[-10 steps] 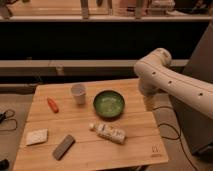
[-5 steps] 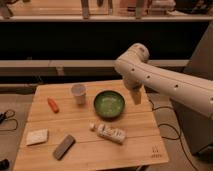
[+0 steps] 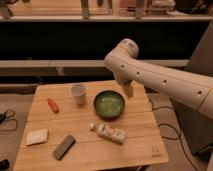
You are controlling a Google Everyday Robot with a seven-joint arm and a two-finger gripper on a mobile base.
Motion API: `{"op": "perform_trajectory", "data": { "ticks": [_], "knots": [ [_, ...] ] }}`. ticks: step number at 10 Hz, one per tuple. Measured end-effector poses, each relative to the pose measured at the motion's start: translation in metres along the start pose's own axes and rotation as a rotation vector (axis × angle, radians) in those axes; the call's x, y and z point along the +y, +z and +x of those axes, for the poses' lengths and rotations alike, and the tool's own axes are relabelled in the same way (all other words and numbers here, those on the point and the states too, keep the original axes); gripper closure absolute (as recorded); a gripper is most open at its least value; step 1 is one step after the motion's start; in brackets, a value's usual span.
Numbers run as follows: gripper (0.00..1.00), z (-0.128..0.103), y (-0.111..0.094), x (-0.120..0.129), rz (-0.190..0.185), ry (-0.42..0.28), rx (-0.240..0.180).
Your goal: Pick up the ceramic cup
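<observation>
Tool [image 3: 128, 90] at green bowl [image 3: 96, 106] right rim; ceramic cup [image 3: 78, 93] opposite side, apart.

Bottle [image 3: 111, 133] label: printed, but you can't read any words.
Table [image 3: 135, 150] corner mark [image 3: 155, 152]: small dark sign, illegible to you.
Elsewhere: no readable text.

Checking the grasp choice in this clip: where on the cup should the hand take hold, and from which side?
Probably grip the cup across its wall just under the round rim, coming from above. It stands upright, handleless and narrow, with the bowl close beside it. The hand hangs open past the bowl's far rim, holding nothing.
</observation>
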Motion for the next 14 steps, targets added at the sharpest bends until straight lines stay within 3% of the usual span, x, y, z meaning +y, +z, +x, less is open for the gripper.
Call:
{"op": "perform_trajectory", "data": {
  "ticks": [2, 5, 8, 12, 14],
  "knots": [
    [0.20, -0.005, -0.002, -0.010, 0.027, -0.038, -0.008],
    [0.20, -0.033, -0.007, -0.032, 0.071, -0.113, -0.026],
    [0.20, -0.047, -0.007, -0.046, 0.108, -0.179, -0.039],
    [0.20, -0.083, 0.003, -0.064, 0.133, -0.261, -0.071],
    [0.20, -0.090, 0.009, -0.070, 0.146, -0.290, -0.083]
  ]
}}
